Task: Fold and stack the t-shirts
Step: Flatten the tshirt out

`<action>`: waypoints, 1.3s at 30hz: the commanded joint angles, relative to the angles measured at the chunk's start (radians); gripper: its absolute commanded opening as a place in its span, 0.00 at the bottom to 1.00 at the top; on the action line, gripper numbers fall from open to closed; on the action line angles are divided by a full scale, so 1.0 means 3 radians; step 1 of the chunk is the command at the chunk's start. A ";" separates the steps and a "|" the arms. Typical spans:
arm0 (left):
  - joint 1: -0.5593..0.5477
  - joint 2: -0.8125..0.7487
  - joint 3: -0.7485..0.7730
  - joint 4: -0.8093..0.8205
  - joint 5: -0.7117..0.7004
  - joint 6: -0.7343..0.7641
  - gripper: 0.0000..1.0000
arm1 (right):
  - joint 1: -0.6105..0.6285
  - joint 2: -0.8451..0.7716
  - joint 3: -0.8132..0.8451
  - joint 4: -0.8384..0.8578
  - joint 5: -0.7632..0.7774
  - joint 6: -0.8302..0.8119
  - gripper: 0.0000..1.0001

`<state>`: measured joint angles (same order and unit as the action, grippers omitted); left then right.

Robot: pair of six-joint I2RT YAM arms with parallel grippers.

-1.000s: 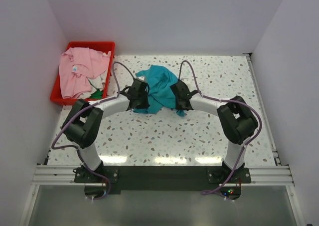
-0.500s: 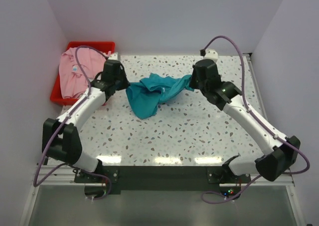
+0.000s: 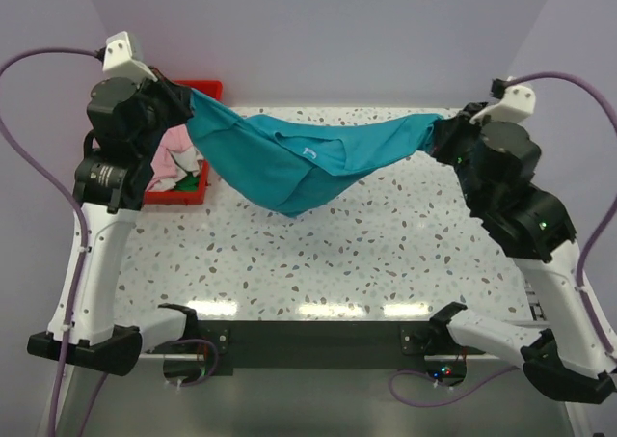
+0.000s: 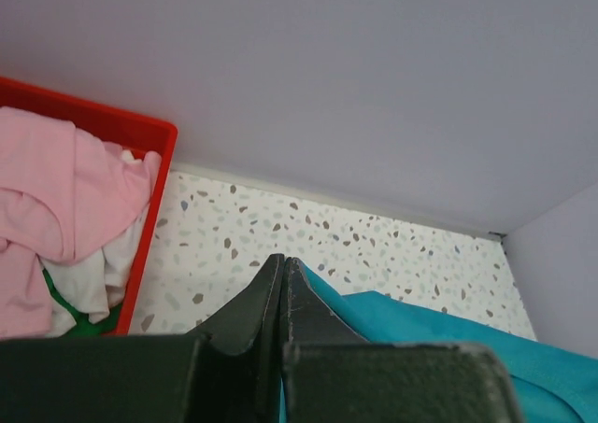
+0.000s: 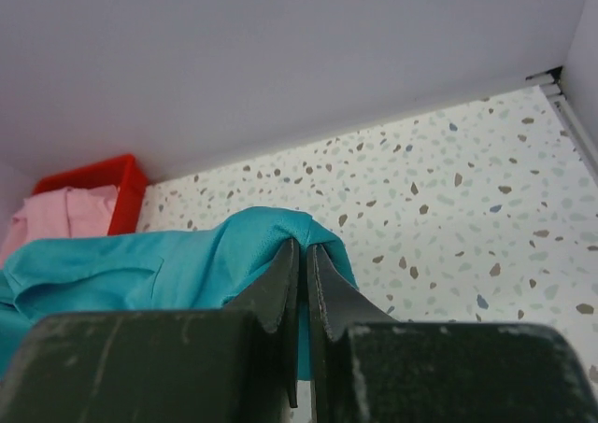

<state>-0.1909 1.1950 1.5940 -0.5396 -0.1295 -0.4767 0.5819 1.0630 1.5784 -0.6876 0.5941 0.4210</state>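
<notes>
left claw (image 4: 283, 266): pressed together, pinching one end of the teal t-shirt (image 3: 289, 162); raised high over the far left of the desk (image 3: 386, 254)
right claw (image 5: 305, 255): pressed together on the other end of the same shirt, cloth bunched around the tips; raised over the far right of the desk
teal t-shirt: slung between both claws like a hammock, sagging in the middle to a point; cannot tell whether the lowest tip touches the desk
small white mark (image 3: 310, 152): near the middle of the hanging cloth
pink t-shirt (image 4: 42, 185): crumpled in the red bin (image 4: 154, 129), lying over white and green cloth
red bin: at the far left corner, just beside the desk edge; partly hidden behind the left arm in the top view
desk: pale speckled top
</notes>
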 commanded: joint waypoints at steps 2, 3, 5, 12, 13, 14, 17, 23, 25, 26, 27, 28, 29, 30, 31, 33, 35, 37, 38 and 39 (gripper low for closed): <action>0.0038 0.0112 0.0352 -0.0191 -0.0060 0.0060 0.00 | -0.0012 -0.0102 0.0246 -0.0055 0.0341 -0.0186 0.00; 0.0063 0.0254 0.0433 -0.0195 -0.0014 0.0035 0.00 | -0.0012 -0.0067 0.0236 -0.0060 0.0331 -0.0186 0.00; 0.0084 0.0423 0.0500 -0.0130 0.0282 -0.0006 0.00 | -0.0012 0.0005 0.0124 -0.0050 0.0331 -0.0151 0.00; 0.0217 0.2322 0.1923 -0.0440 0.1101 -0.0073 0.00 | -0.0873 0.0679 -0.0536 0.0139 -0.0716 0.0350 0.00; 0.0227 0.2569 0.2175 -0.0532 0.1253 -0.0068 0.00 | -0.1028 0.0792 -0.0714 0.0185 -0.0895 0.0422 0.00; 0.0232 0.2820 0.2446 -0.0649 0.1326 -0.0078 0.04 | -0.1171 0.0894 -0.0791 0.0271 -0.1109 0.0564 0.00; 0.0227 0.3415 0.3042 -0.0973 0.1459 -0.0134 0.50 | -0.1601 0.1308 -0.1160 0.0578 -0.1932 0.0810 0.11; -0.0043 0.2032 0.0509 0.0197 0.0734 -0.0215 0.78 | -0.1684 0.1468 -0.1789 0.1059 -0.2211 0.0918 0.54; -0.0181 0.1454 -0.0437 0.0580 0.0500 -0.0379 0.76 | -0.1684 0.1422 -0.1916 0.1090 -0.2140 0.0918 0.59; -0.0237 0.1275 -0.0714 0.0663 0.0427 -0.0430 0.75 | -0.1689 0.1341 -0.1958 0.1121 -0.2104 0.0903 0.59; -0.0324 0.0954 -0.1187 0.0729 0.0254 -0.0507 0.72 | -0.1684 0.1284 -0.2004 0.1136 -0.2058 0.0888 0.59; -0.0365 0.0799 -0.1430 0.0801 0.0162 -0.0624 0.63 | -0.1684 0.1228 -0.2080 0.1147 -0.1991 0.0867 0.60; -0.0406 0.0656 -0.1665 0.0948 0.0151 -0.0696 0.59 | -0.1684 0.1126 -0.2111 0.1152 -0.1920 0.0822 0.60; -0.0503 0.0432 -0.2042 0.1000 0.0156 -0.0752 0.56 | -0.1674 0.1085 -0.2132 0.1152 -0.1874 0.0796 0.59; -0.0590 0.0354 -0.2193 0.1026 0.0085 -0.0859 0.55 | -0.1674 0.1059 -0.2167 0.1147 -0.1812 0.0765 0.60; -0.0866 0.0261 -0.2480 0.1027 0.0013 -0.0967 0.54 | -0.1649 0.0977 -0.2188 0.1142 -0.1761 0.0729 0.60; -0.1065 0.0230 -0.2608 0.0991 -0.0196 -0.1156 0.53 | -0.1608 0.0951 -0.2168 0.1116 -0.1684 0.0663 0.60; -0.1336 0.0189 -0.2792 0.0975 -0.0436 -0.1299 0.55 | -0.1511 0.0931 -0.2122 0.1075 -0.1541 0.0622 0.59; -0.1459 0.0179 -0.2904 0.1011 -0.0483 -0.1432 0.57 | -0.1475 0.0926 -0.2112 0.1055 -0.1490 0.0581 0.59; -0.1506 0.0189 -0.2956 0.1057 -0.0489 -0.1479 0.59 | -0.1388 0.0926 -0.2106 0.1050 -0.1388 0.0561 0.59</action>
<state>-0.5869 1.2564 0.7578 -0.2768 -0.1692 -0.8043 0.1226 1.3602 0.9306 -0.3901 0.0906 0.6277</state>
